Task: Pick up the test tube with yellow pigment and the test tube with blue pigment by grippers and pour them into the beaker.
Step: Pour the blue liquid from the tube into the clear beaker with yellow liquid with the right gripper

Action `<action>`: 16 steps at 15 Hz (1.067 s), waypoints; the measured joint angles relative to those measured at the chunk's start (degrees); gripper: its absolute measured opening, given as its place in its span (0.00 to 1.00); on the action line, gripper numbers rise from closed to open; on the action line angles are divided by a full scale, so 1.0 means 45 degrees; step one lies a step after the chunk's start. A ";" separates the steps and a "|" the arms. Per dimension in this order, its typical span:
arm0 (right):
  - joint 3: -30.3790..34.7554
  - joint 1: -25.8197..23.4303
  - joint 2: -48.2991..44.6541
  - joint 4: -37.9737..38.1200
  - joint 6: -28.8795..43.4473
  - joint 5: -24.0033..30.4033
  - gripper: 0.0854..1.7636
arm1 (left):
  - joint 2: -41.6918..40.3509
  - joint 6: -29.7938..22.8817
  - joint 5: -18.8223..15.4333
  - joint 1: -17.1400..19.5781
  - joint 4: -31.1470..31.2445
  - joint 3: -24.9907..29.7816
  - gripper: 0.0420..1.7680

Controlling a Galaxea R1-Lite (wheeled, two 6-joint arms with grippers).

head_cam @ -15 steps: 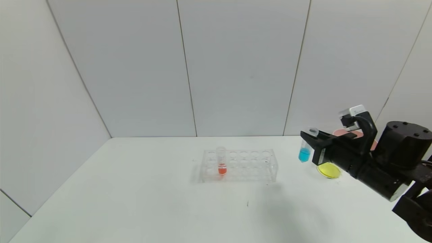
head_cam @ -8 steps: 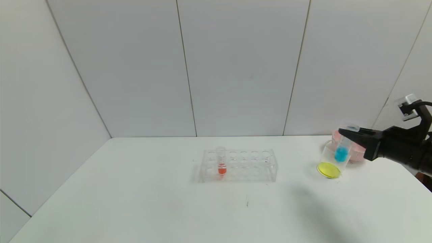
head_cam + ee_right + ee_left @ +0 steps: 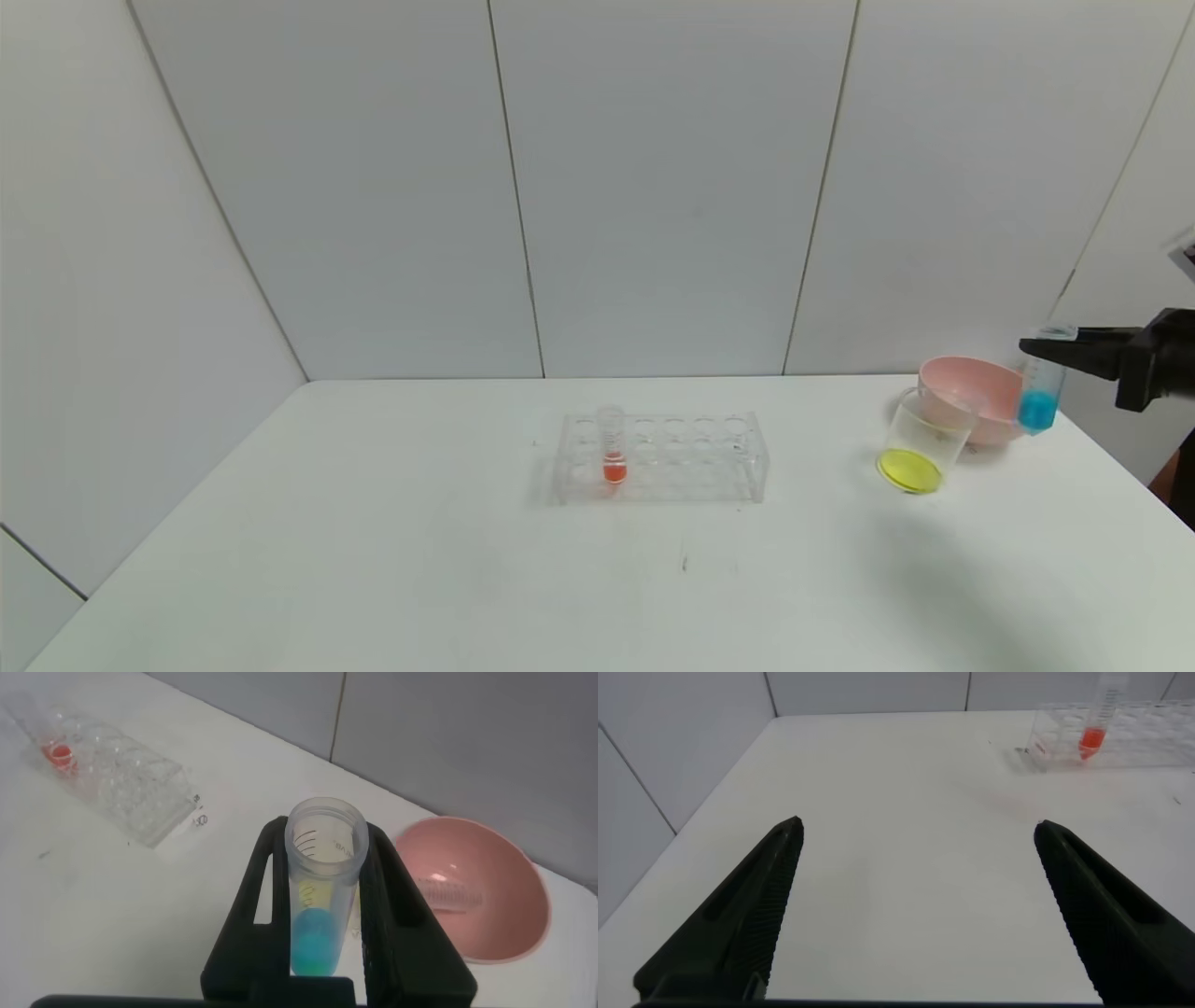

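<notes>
White surface (image 3: 467, 579): your right end effector (image 3: 1050, 350) clamps blue-pigment tube (image 3: 1039, 392) upright, beyond beaker (image 3: 920, 448). Bring mouth over beaker rim, tip slowly. Left end effector (image 3: 915, 905) spread, idle.

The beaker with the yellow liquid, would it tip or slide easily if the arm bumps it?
Probably. The beaker looks thin-walled and clear, with only a shallow yellow layer at its bottom, so it is likely light. It stands free on the smooth table, so a nudge may slide it. The pink bowl close behind could stop it.

Both pincers (image 3: 915, 905) (image 3: 322, 943) are matte black with long, tapering, ribbed fingers.
</notes>
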 joint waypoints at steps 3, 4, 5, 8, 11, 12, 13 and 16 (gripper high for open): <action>-0.2235 -0.0409 0.0851 0.2820 -0.2183 0.0122 0.24 | 0.0000 0.0000 0.0000 0.0005 0.0000 0.0000 1.00; -0.3050 -0.0466 0.1149 0.3988 -0.2774 0.0138 0.24 | 0.0000 0.0005 0.0000 0.0005 0.0000 0.0000 1.00; -0.3887 -0.0496 0.1457 0.5223 -0.3378 0.0138 0.24 | 0.0000 0.0000 0.0000 0.0005 0.0000 0.0000 1.00; -0.6345 -0.0428 0.2590 0.8208 -0.5088 0.0127 0.24 | 0.0000 0.0000 0.0000 0.0000 0.0000 0.0000 1.00; -0.8097 -0.0157 0.3730 0.8877 -0.5548 -0.0154 0.24 | 0.0000 0.0000 0.0000 0.0000 0.0000 0.0000 1.00; -0.8588 -0.0089 0.4034 0.9043 -0.5651 -0.0377 0.24 | 0.0000 0.0005 0.0000 0.0000 0.0000 0.0000 1.00; -0.9156 -0.0016 0.4324 0.9449 -0.5778 -0.0615 0.24 | 0.0000 0.0000 0.0000 0.0000 0.0000 0.0000 1.00; -1.1188 0.0184 0.5063 1.1741 -0.6296 -0.1314 0.24 | 0.0000 0.0000 0.0000 0.0000 0.0000 0.0000 1.00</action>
